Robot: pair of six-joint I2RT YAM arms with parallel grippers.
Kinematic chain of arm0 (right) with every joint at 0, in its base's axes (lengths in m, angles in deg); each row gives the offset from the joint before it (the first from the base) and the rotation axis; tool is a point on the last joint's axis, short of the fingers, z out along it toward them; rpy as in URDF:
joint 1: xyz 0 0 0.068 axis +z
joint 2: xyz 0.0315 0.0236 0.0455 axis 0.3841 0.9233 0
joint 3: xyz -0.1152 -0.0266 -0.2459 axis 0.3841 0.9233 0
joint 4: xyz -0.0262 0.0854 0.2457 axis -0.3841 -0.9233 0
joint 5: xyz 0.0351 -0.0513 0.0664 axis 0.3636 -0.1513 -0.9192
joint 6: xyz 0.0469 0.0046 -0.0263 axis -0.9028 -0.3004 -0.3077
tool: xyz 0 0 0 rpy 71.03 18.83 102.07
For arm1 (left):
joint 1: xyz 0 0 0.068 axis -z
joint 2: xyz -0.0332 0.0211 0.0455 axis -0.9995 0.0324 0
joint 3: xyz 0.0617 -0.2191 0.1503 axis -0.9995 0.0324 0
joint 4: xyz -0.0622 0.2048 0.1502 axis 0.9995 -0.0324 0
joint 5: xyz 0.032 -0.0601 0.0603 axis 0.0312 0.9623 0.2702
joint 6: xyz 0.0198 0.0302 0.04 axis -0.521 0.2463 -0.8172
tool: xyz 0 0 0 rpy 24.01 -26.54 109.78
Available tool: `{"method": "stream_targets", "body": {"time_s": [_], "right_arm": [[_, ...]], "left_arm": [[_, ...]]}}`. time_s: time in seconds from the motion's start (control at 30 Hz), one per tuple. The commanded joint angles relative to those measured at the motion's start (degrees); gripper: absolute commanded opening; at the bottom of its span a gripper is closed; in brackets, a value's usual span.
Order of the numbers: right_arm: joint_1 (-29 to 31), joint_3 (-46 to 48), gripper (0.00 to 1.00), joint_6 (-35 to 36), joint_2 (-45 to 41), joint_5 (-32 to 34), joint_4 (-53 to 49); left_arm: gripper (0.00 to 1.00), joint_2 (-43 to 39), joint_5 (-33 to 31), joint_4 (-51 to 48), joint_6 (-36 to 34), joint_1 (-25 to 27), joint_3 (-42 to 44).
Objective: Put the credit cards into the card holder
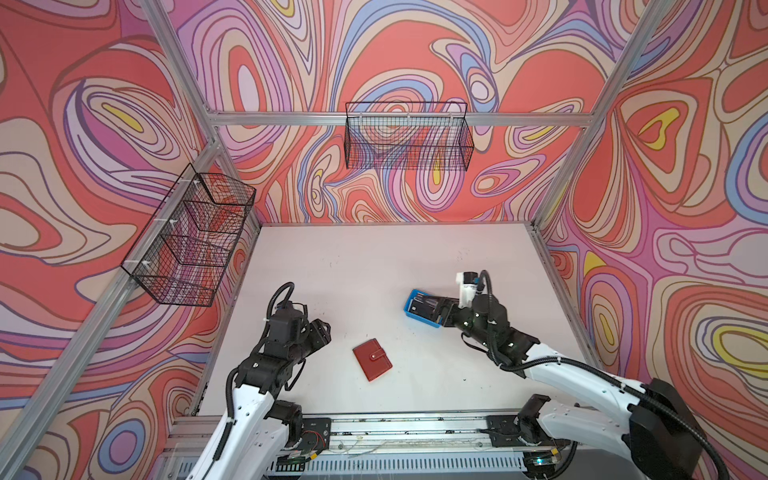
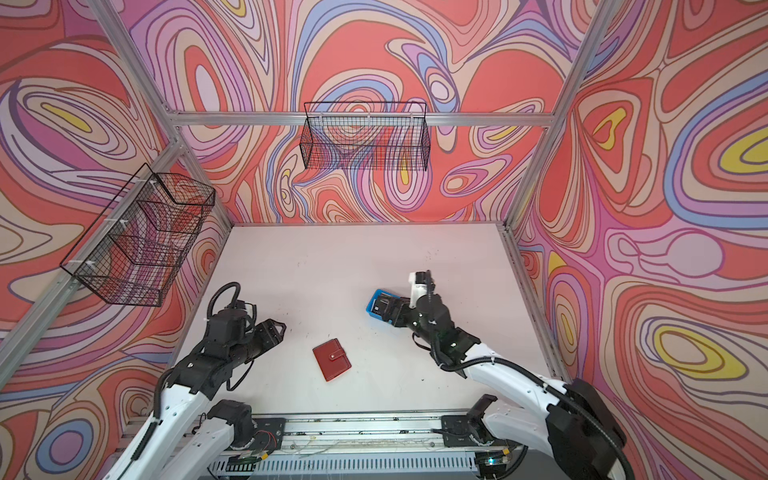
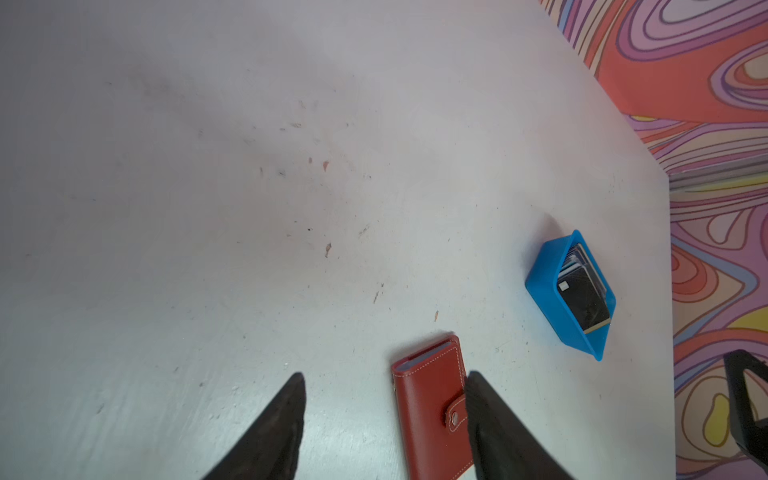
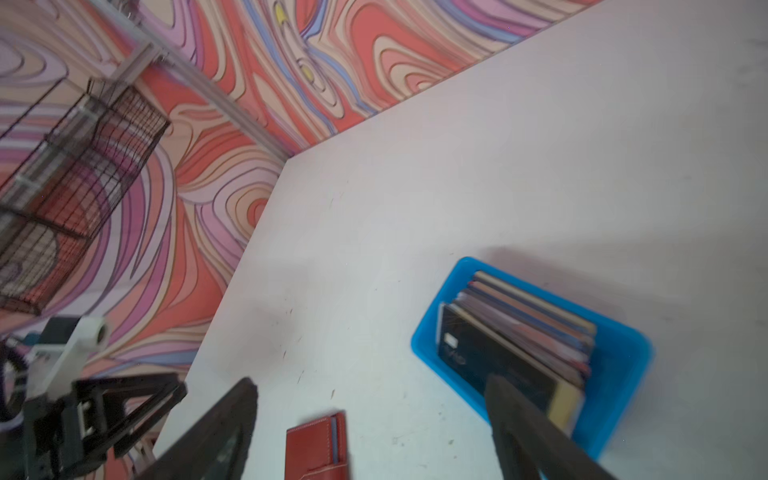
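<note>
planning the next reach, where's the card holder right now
In both top views the card holder lies closed on the table, near its front middle; the blue tray holding the credit cards sits behind it to the right.

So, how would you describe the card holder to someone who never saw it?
Start from the pale pink tabletop and look at the middle of its front half. There lies a closed red-brown leather-look booklet wallet. Unlike the small blue plastic tray farther back on the right, it has a snap-button tab.
</note>
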Motion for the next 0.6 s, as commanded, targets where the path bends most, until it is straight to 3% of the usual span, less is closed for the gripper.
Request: {"method": "stream_targets", "body": {"time_s": [0.0,0.1,0.23,0.57], "right_arm": [[9.47,-5.88,0.79,1.76,10.65,9.3,3.57],[13.25,-12.07,0.74,0.84,21.2,9.47,0.11],[14.34,-12.67,0.72,-1.03,28.78,2.75,4.47],[18.19,-7.32,0.75,-3.0,26.39,5.51,1.58]], "left_arm": [[0.53,3.75,1.34,6.81,3.79,5.53,3.86],[0.41,6.02,-0.21,9.53,5.27,8.68,5.87],[0.33,4.16,-0.86,9.4,6.75,8.9,9.48],[0.36,-10.06,5.71,13.71,11.87,10.45,19.48]]}}
